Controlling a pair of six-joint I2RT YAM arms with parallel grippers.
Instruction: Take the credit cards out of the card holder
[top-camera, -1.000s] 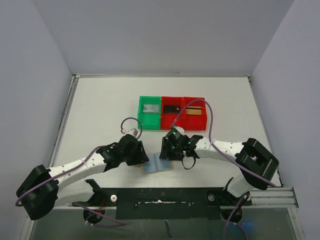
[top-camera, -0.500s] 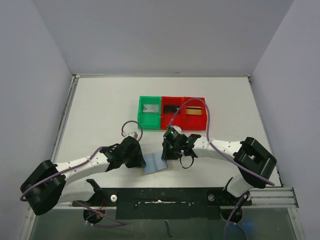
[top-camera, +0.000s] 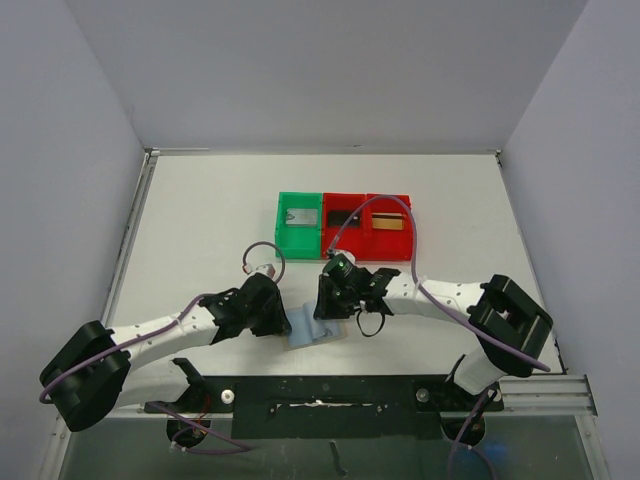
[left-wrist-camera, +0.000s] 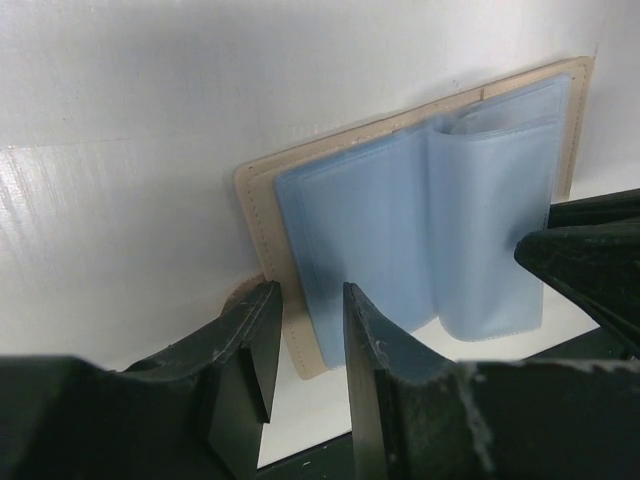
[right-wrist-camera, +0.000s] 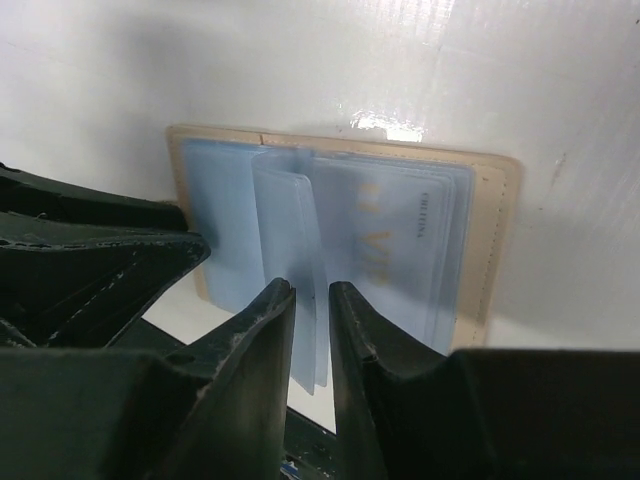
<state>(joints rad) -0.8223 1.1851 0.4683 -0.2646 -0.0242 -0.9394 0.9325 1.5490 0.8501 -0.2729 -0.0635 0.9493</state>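
Tan, limp card holder (top-camera: 312, 330) lies open at 6 o'clock on the table (top-camera: 200, 220). Left gripper (left-wrist-camera: 312, 345) narrowly pinches its cover edge; right gripper (right-wrist-camera: 312, 335) nips a floppy blue sleeve (right-wrist-camera: 290, 220). Sleeved credit card (right-wrist-camera: 400, 235) looks stiff, slick: probably best drawn by its edge.

Three bins (top-camera: 300, 196), one holder (top-camera: 310, 333), perhaps four cards (top-camera: 390, 223).

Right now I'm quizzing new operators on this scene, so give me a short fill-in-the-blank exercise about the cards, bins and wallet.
The left bin, holding the silver card, is ___. The middle bin, with the black card, is ___. The right gripper pinches a light-___ pocket of the card holder.
Missing: green; red; blue.
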